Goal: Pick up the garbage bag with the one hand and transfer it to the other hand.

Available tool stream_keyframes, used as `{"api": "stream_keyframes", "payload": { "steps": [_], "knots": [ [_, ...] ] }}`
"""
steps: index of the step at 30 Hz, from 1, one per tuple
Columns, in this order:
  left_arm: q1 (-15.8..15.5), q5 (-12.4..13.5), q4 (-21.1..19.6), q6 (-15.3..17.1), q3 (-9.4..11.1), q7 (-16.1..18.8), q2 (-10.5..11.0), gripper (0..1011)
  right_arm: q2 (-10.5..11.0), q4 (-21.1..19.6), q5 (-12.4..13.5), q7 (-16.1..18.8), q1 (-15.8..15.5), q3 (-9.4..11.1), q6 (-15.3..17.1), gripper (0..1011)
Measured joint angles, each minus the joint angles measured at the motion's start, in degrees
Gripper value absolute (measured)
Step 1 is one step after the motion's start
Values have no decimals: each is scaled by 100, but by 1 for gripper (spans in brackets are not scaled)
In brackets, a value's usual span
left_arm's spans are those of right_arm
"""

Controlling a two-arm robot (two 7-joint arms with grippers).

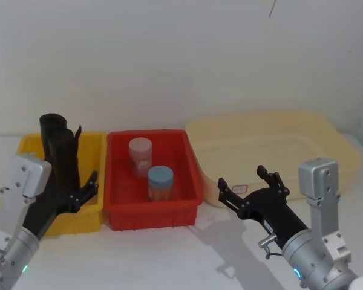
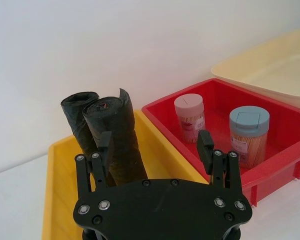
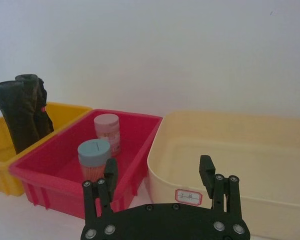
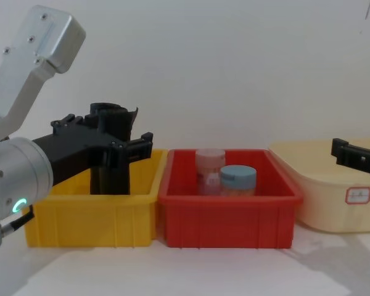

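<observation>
Two claws (image 1: 86,193) (image 1: 242,176), seemingly two bag rolls (image 2: 79,117) (image 2: 117,137)

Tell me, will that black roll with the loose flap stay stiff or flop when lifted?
The garbage bag is tightly rolled film standing in the yellow bin, so it probably lifts as one stiff, light stick. Its loose top flap may flop, and smooth plastic could slip in the open left gripper.

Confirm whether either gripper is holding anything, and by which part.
Nothing is held. The left gripper is open at the garbage bag's upper part in the yellow bin, not closed on it. The right gripper is open and empty.
</observation>
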Motion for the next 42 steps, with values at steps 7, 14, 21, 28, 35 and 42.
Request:
{"api": "stream_keyframes", "payload": {
  "steps": [7,14,21,28,35,42],
  "knots": [
    [0,0,0,0,0,0,0,1002,0,0,0,0,0,0,0,1000],
    [0,0,0,0,0,0,0,1001,0,0,0,0,0,0,0,1000],
    [0,0,0,0,0,0,0,1002,0,0,0,0,0,0,0,999],
    [-2,31,-3,33,3,14,-7,1001,0,0,0,0,0,0,0,999],
    [1,170,-53,239,28,140,-40,1001,0,0,0,0,0,0,0,1000],
    [79,268,-105,407,-5,305,-81,1001,0,0,0,0,0,0,0,1000]
  ]
}}
